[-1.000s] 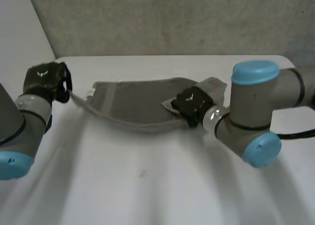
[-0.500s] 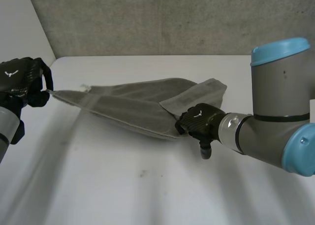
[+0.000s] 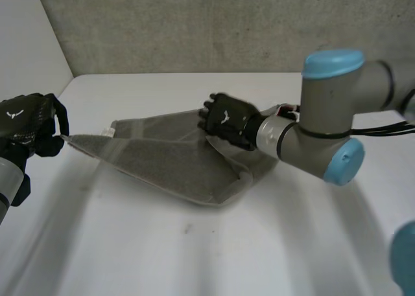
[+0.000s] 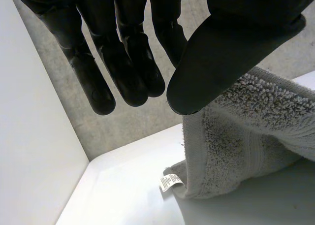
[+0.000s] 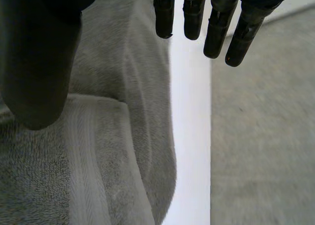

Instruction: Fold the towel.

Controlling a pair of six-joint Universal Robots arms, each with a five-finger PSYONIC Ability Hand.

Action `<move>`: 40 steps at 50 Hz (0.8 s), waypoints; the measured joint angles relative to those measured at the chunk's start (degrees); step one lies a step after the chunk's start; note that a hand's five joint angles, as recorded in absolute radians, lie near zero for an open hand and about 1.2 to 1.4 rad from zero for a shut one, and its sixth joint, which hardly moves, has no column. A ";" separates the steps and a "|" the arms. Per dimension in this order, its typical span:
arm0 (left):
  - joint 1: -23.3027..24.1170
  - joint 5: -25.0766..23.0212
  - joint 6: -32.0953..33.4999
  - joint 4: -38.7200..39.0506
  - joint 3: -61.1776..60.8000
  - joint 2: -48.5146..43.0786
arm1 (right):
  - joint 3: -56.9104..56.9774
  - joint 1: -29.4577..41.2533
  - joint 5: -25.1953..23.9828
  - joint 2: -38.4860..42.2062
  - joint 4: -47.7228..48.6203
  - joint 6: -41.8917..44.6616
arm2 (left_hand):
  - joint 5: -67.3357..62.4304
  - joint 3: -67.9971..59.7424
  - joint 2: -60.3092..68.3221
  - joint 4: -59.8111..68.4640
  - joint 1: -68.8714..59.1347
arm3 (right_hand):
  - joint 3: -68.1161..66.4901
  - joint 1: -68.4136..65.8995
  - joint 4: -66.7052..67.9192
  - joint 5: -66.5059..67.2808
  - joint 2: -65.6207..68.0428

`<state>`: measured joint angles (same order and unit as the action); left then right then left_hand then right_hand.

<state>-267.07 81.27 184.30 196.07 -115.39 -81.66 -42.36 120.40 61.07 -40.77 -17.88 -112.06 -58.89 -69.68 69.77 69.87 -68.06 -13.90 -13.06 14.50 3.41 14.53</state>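
Observation:
A grey towel (image 3: 175, 163) lies loosely folded on the white table (image 3: 194, 257), with its left corner lifted and drawn out to a point. My left hand (image 3: 26, 124) holds that corner at the table's left side. In the left wrist view the thumb (image 4: 236, 48) presses the towel's edge (image 4: 246, 131), and a small white label (image 4: 170, 180) hangs below. My right hand (image 3: 227, 122) hovers over the towel's far edge near its middle. It is open, with straight fingers (image 5: 216, 28) holding nothing above the towel (image 5: 98, 151).
A grey wall (image 3: 194, 24) runs behind the table's far edge, and a white wall (image 3: 26, 37) stands at the left. The right arm's wrist (image 3: 331, 127) hangs over the towel's right end.
My right hand has let go of the towel's right part, opened, and swung back and left over the far edge. My left hand drew the corner further left, then held still.

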 measured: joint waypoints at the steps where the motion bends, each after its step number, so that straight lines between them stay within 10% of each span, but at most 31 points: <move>1: -0.03 0.00 -0.01 0.01 -0.14 0.02 | 1.22 -0.01 -0.96 2.30 -0.12 3.38 | 0.00 0.00 0.00 0.00 0.00 | 0.00 -0.01 0.00 0.00 0.00; 15: -0.22 0.03 -0.12 0.25 -0.64 -0.05 | 3.11 -0.15 -2.23 11.47 1.02 18.39 | 0.00 0.00 0.00 0.00 0.00 | -6.33 -7.67 5.90 7.91 5.22; 31: -0.38 -0.02 -0.17 1.51 -1.24 -0.06 | 5.51 -0.26 -1.46 15.08 5.73 19.10 | 0.00 0.00 0.00 0.00 0.00 | -59.57 -61.64 59.31 61.27 59.62; 40: -0.38 0.01 -0.15 1.51 -0.31 -0.07 | 7.75 -2.13 0.49 12.18 6.02 16.71 | 0.00 0.00 0.00 0.00 0.00 | -62.23 -63.15 62.20 63.64 61.20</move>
<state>-267.45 81.28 184.15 197.58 -115.69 -81.73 -34.61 118.28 61.56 -28.59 -11.86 -95.34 -58.89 -69.68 69.78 69.87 -68.07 -76.14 -76.21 76.70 67.05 75.73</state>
